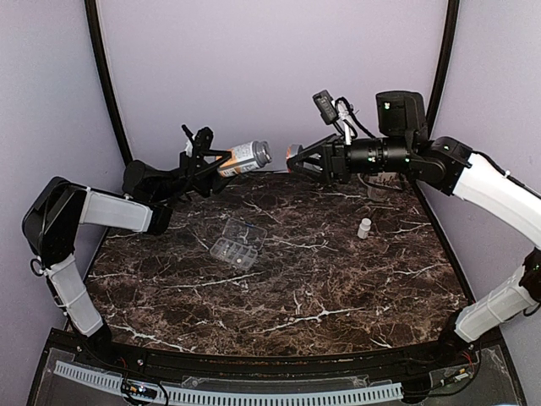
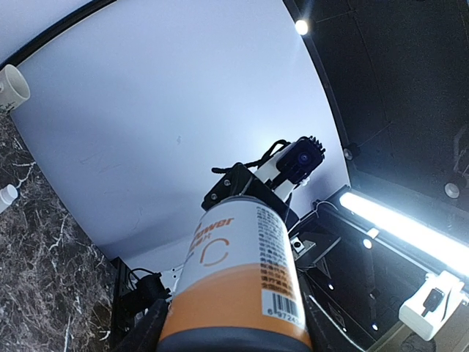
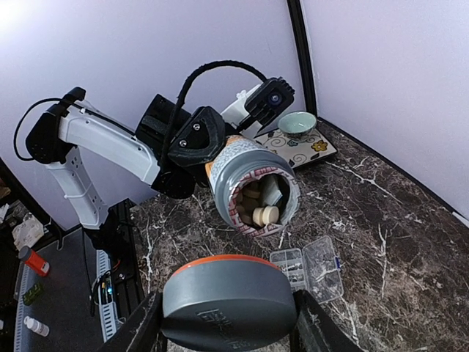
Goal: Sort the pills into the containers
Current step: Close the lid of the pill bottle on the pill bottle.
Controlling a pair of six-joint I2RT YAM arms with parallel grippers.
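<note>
A wide stretch of bare marble table is shown between the curved front edge and the organizer box. The box is laid flat left of centre with its clear lid folded back toward the far wall. Its long axis runs roughly across the table, slightly skewed, and what its compartments contain cannot be made out. A small white bottle is stood well apart to its right. Above the far edge, a pill bottle is gripped sideways by the left gripper, its open mouth turned toward the right gripper, by which the grey-and-orange cap is clamped. Pills are seen inside the mouth. The cap's lower part is cut off in the right wrist view.
</note>
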